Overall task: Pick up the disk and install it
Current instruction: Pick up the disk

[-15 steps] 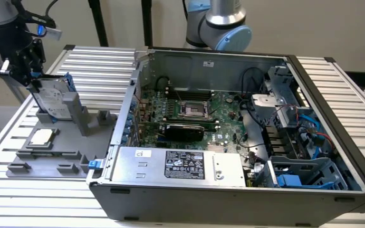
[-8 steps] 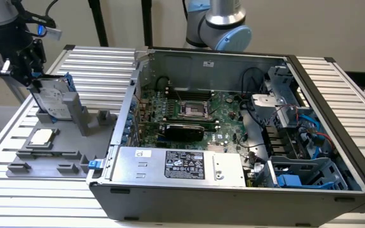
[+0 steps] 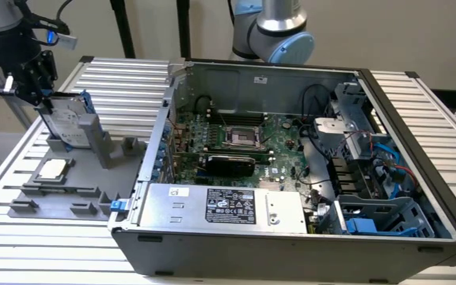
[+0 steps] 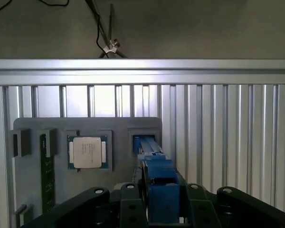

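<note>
We are at the first step: the gripper [image 4: 162,211] is closing around the upright disk's blue carrier (not yet snug on both sides), while it stands in the grey holder [image 3: 101,148], outside the open computer case [image 3: 291,261], not yet installed.

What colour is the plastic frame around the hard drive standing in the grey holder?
Blue; the wrist view shows the frame best.

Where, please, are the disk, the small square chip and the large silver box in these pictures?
disk [image 3: 60,122]: exterior view, on its flat silver-grey face.
small square chip [image 4: 87,152]: wrist view, middle of its silver top.
large silver box [image 3: 230,206]: exterior view, on its black-and-white label.
</note>
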### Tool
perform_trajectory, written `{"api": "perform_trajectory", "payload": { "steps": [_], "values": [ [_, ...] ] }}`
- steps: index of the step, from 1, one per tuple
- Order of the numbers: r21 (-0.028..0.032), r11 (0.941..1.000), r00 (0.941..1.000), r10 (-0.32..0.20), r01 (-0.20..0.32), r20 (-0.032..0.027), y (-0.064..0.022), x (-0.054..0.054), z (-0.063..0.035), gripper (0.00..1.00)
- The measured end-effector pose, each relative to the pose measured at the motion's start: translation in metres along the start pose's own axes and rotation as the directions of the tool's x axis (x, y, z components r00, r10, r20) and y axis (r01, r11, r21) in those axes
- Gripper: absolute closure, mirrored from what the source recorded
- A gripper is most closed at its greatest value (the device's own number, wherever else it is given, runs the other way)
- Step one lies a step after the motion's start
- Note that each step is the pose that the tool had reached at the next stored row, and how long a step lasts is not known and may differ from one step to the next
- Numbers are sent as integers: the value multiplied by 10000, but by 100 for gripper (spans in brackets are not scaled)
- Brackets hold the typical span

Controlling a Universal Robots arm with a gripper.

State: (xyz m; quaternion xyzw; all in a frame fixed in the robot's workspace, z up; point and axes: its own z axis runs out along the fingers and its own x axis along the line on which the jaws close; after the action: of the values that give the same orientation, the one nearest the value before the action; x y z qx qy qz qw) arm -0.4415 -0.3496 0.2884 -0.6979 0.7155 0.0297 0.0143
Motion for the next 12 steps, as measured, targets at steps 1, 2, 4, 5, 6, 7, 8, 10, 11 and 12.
{"api": "perform_trajectory", "payload": {
  "steps": [1, 2, 4, 5, 6, 7, 8, 10, 11, 12],
  "values": [
    [0, 10000, 10000, -1, 1, 0, 0, 0, 0, 66],
    [0, 10000, 10000, -2, 2, 0, 0, 0, 0, 66],
    [-2, 10000, 10000, -1, 1, -1, 2, 2, 0, 66],
    [-2, 10000, 10000, 0, 0, -1, 2, 5, 0, 66],
    [-2, 10000, 10000, 0, 0, -1, 1, 8, -1, 66],
    [-1, 10000, 10000, -1, 1, -1, 0, 12, -1, 66],
    [0, 10000, 10000, -1, 1, -1, 1, 17, -1, 66],
    [-1, 10000, 10000, -2, 2, -1, 0, 31, -2, 66],
    [-1, 10000, 10000, -2, 2, -1, 0, 36, -2, 66],
    [-1, 10000, 10000, -1, 1, -1, 0, 41, -2, 66]
  ]
}}
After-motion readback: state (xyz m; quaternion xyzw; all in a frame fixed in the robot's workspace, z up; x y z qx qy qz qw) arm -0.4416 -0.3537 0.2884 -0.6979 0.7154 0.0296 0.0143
